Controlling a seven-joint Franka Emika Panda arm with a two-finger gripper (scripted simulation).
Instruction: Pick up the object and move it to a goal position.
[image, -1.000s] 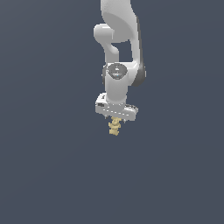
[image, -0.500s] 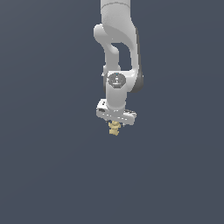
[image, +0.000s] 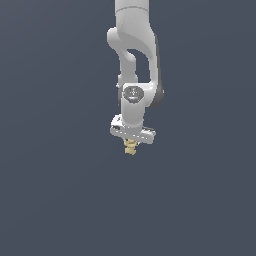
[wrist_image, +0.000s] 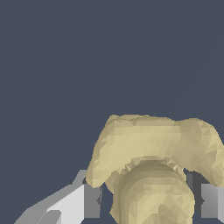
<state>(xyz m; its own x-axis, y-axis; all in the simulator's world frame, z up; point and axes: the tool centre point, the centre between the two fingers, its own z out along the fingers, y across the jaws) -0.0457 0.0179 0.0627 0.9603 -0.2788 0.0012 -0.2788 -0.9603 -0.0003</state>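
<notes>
Small pale yellow-tan knobbly object (image: 130, 148) sits just below frame centre in the exterior view, pinched in the white end effector (image: 131, 145), fingers closed against it on both sides. White jointed robot arm (image: 135, 60) rises from there to the top edge, plain dark grey-blue backdrop all round.

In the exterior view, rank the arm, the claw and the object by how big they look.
1. Arm, largest by far.
2. Claw with its white crossbar, much smaller.
3. Object, smallest, a yellow-tan lump pinched in the claw.
</notes>
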